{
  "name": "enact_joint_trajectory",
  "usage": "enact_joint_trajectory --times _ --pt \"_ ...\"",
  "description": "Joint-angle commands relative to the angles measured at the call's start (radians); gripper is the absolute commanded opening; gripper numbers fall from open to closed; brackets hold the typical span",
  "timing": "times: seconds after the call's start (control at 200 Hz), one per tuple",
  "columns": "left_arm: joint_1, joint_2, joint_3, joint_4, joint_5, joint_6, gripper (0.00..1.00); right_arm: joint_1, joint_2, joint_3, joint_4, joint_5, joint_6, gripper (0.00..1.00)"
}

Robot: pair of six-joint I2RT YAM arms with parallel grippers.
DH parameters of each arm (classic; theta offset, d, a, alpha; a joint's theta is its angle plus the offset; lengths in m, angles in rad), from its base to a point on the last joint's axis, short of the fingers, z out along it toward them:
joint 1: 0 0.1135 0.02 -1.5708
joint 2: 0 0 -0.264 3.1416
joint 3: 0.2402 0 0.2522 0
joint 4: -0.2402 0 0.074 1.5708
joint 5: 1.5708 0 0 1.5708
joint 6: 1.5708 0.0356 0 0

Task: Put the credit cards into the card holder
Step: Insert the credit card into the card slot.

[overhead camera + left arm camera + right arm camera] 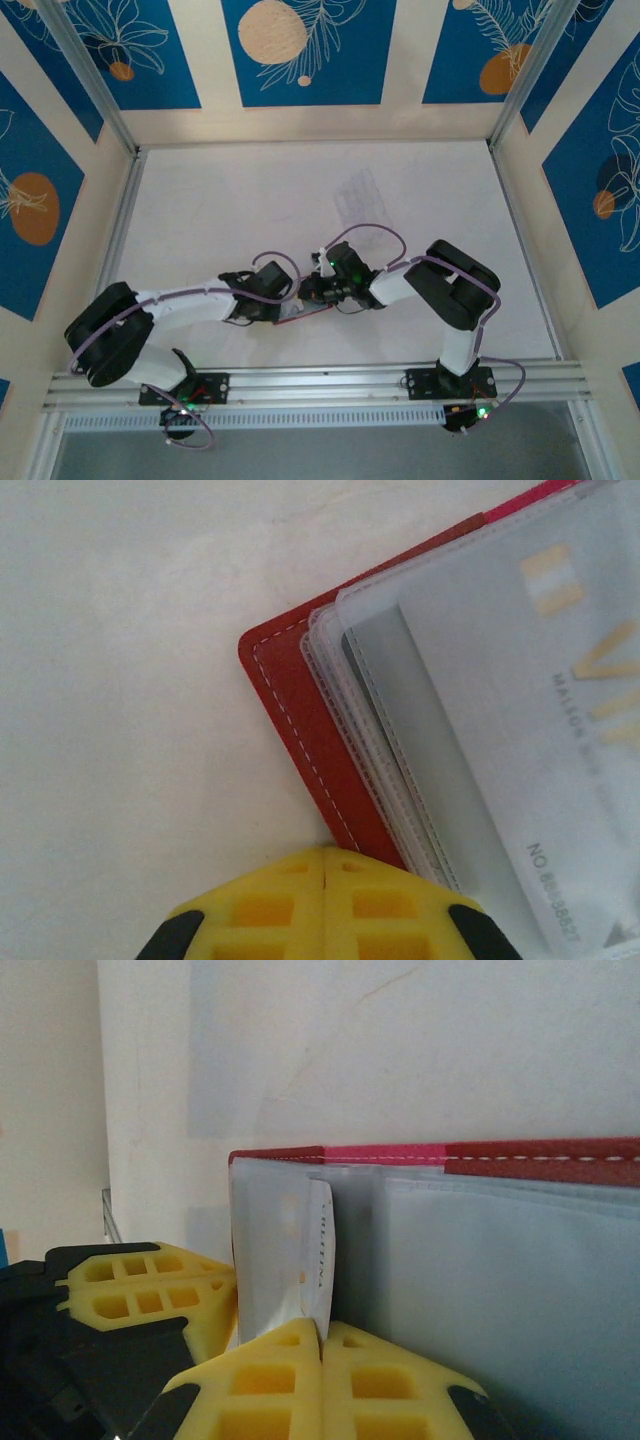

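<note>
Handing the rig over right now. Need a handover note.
Left claw: shut, tips against the holder's red edge.
Right claw: shut on a pale card standing against the open holder's inner face.
Done: holder open; a sleeved card sits inside it, maybe the same one.
To do: seat the gripped card fully, release, check for other cards.

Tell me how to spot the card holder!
Look at the white table, near its front edge, where the left arm and right arm meet. Between them is the card holder: a flat red wallet with white stitching along its edge and clear pockets inside. The credit card tucked in it is pale with gold letters, so the red cover gives it away.
</note>
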Motion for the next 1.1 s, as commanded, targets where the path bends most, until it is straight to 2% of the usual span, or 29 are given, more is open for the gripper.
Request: enact_joint_trajectory --times 0.0,0.32,0.52,0.695,0.895,1.01,1.095 --pt "0.009 0.065 0.001 0.095 0.057 0.018 0.0 0.015 0.011 -0.003 -0.132 0.011 -0.037 0.0" --pt "0.009 0.076 0.004 0.116 0.066 0.018 0.0 0.041 0.04 0.03 -0.101 -0.064 -0.034 0.04" --pt "0.009 0.061 -0.009 0.111 0.053 0.008 0.01 0.029 -0.004 0.01 -0.144 -0.041 -0.048 0.11" --pt "0.009 0.051 -0.028 0.098 0.03 -0.007 0.01 0.008 -0.107 0.046 -0.358 0.001 -0.128 0.29" --pt "0.009 0.064 -0.034 0.115 0.036 -0.012 0.02 -0.009 -0.179 0.122 -0.556 0.023 -0.204 0.35" --pt "0.008 0.064 -0.036 0.12 0.038 -0.011 0.02 -0.006 -0.196 0.169 -0.634 0.058 -0.233 0.31" --pt "0.009 0.062 -0.035 0.118 0.036 -0.01 0.03 0.006 -0.172 0.226 -0.712 0.105 -0.255 0.07"
